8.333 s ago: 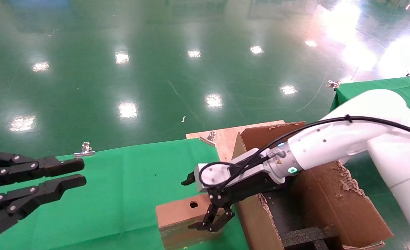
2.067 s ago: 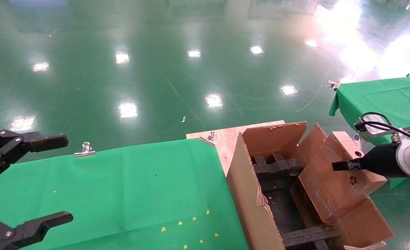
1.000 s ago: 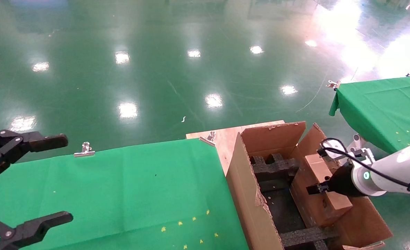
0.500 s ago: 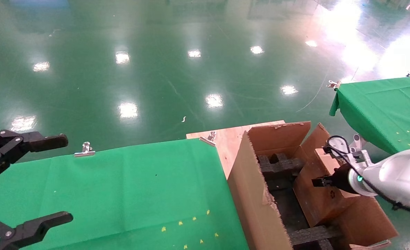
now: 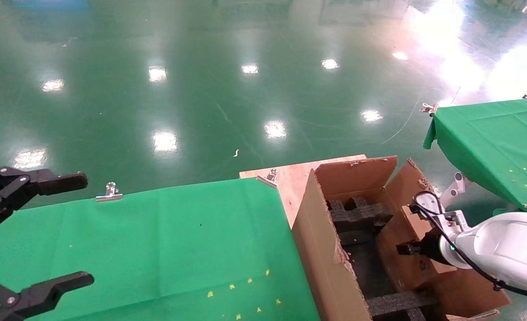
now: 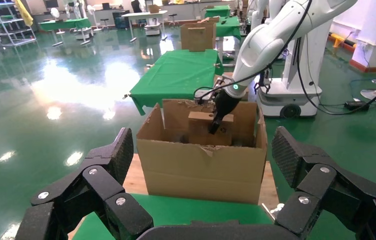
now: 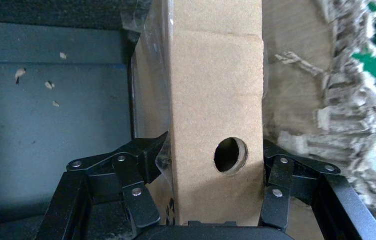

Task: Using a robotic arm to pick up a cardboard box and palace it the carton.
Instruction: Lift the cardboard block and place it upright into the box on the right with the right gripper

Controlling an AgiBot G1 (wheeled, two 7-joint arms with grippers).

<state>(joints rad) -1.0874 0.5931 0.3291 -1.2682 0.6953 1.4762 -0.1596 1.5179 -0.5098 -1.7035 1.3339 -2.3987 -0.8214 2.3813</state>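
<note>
The carton (image 5: 317,249) stands open at the table's right end, and inside it, against its right wall above the black foam, the cardboard box (image 5: 412,263) stands on end, clamped by its broad faces by the right gripper (image 7: 211,165), while the left gripper (image 5: 31,232) hangs spread open well apart.

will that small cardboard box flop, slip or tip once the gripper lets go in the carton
The cardboard box looks stiff: flat faces under the right gripper. Taped board probably grips well. Standing on end against the carton wall, it may lean or tip when released.
</note>
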